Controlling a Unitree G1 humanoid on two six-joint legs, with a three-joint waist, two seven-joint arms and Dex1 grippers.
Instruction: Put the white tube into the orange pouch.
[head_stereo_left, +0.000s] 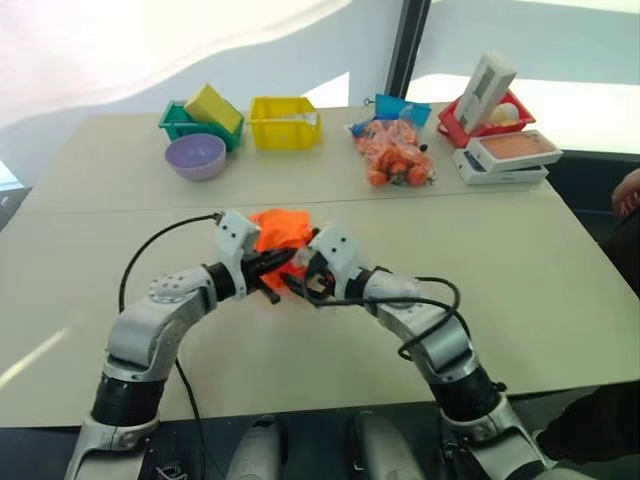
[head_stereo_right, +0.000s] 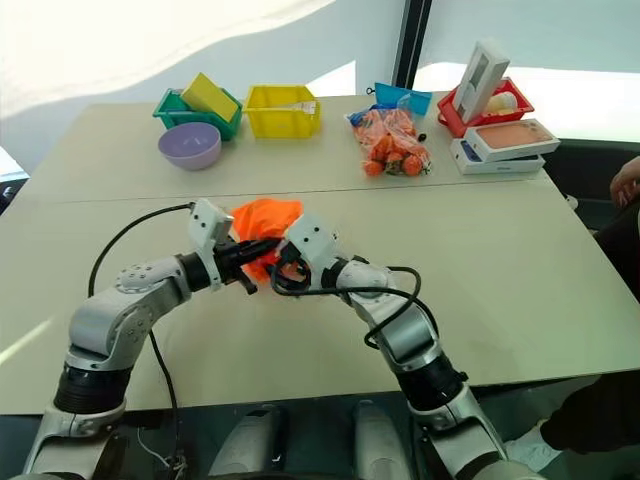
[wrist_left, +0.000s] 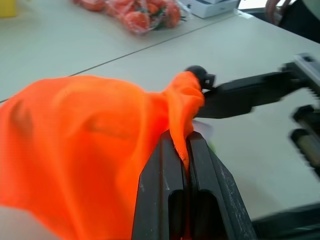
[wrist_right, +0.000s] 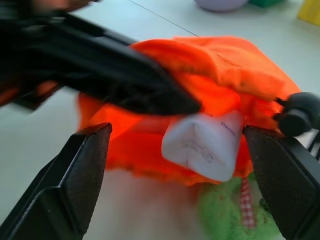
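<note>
Two arms meet at the middle of my desk (head_stereo_left: 560, 300), which I take first as the biggest thing in view. At its centre the orange pouch (head_stereo_left: 278, 229) hangs bunched, its rim pinched between the closed jaws of my left end effector (wrist_left: 186, 150). My right end effector (wrist_right: 177, 145) faces it with jaws spread wide and the white tube between them. The white tube (wrist_right: 202, 145) sits tail-out in the pouch mouth, only partly inside, so I judge the insertion step half done: the tube is let go but not seated. My next move, I think, is a nudge on the tube's tail, or a lift of the rim so the tube slides deeper, while the left grip holds firm. A green plush toy lies by the pouch, and the dark cord stopper (wrist_right: 295, 114) hangs near the right jaw and could snag. Along the far edge, from ten to two o'clock, stand a purple bowl (head_stereo_left: 195, 156), a yellow bin (head_stereo_left: 285, 122), a clear bag of orange items (head_stereo_left: 395, 152) and white boxes (head_stereo_left: 505, 155), all well apart from the work.
</note>
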